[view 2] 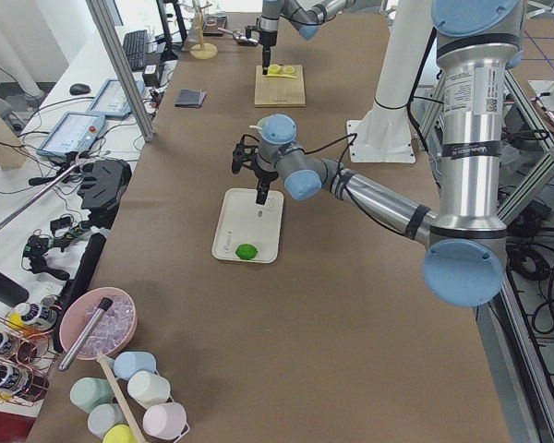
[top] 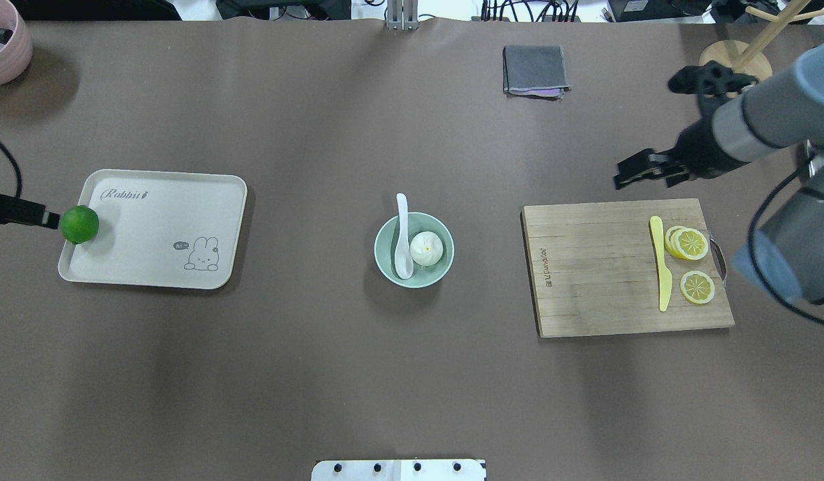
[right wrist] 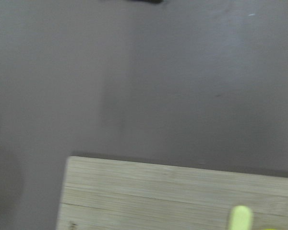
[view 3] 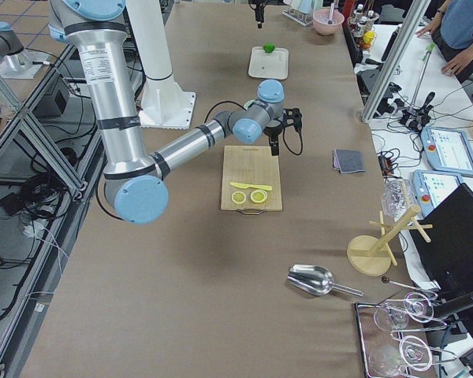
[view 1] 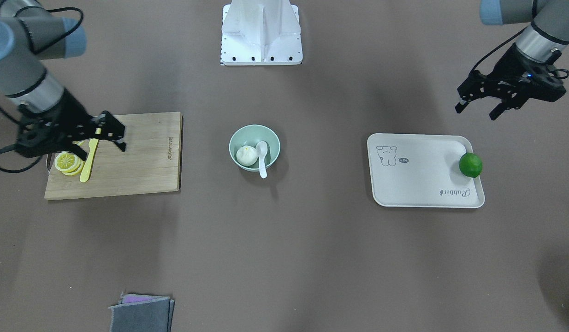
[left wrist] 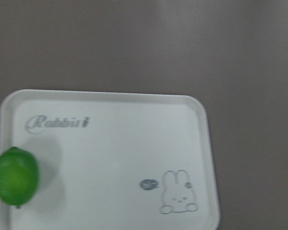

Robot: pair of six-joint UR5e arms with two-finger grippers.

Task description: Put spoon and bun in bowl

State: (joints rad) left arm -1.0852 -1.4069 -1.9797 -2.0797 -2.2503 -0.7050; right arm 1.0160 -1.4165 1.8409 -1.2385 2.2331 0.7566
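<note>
The cream tray carries the word "Rabbit" in script along one edge and, at the opposite corner, a drawn bunny with a small speech bubble whose letters are too small to read. A short brand mark is burned into the wooden cutting board, and it too cannot be read at this size. The right wrist view is blurred, giving only a corner of that board and the tip of the yellow knife. In the overhead view the left gripper is almost wholly cut off by the frame's edge, and the front-facing view cuts the grey cloth at its bottom edge. The mint-green bowl stands at the middle of the tabletop, between tray and board. The bun sits inside it, and the spoon lies just beside the bun with its scoop in the bowl and its handle resting over the rim on the side away from the robot. Both grippers are well apart from the bowl. The left gripper hangs above the tabletop near the tray's lime end, jaws spread wide and holding nothing. The right gripper is just past the board's edge away from the robot, near the lemon slices, also spread and empty.
</note>
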